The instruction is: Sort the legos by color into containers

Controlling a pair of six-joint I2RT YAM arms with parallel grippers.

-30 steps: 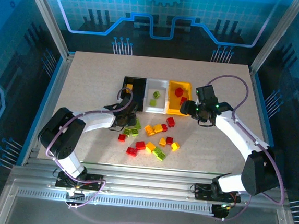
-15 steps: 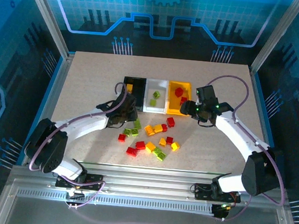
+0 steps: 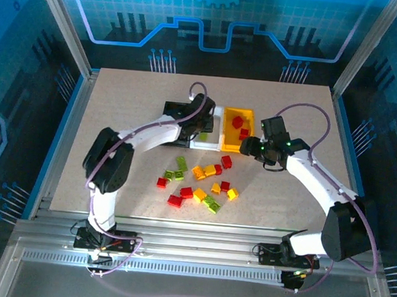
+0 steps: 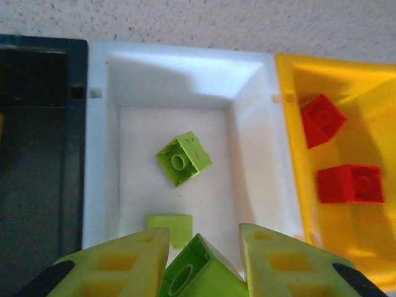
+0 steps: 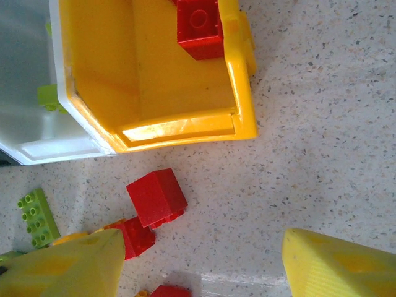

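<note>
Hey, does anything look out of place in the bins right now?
Nothing stands out. The white bin holds only lime green bricks, the yellow bin only red bricks, and the left claw grips another green brick.

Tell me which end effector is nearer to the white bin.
Left. The left end effector is above the white bin, gripping a green brick; the right end effector hangs by the yellow bin's near corner.

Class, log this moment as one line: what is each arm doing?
left fingers: shut on green brick, above white bin | right fingers: open, empty, over table by red brick near yellow bin
</note>
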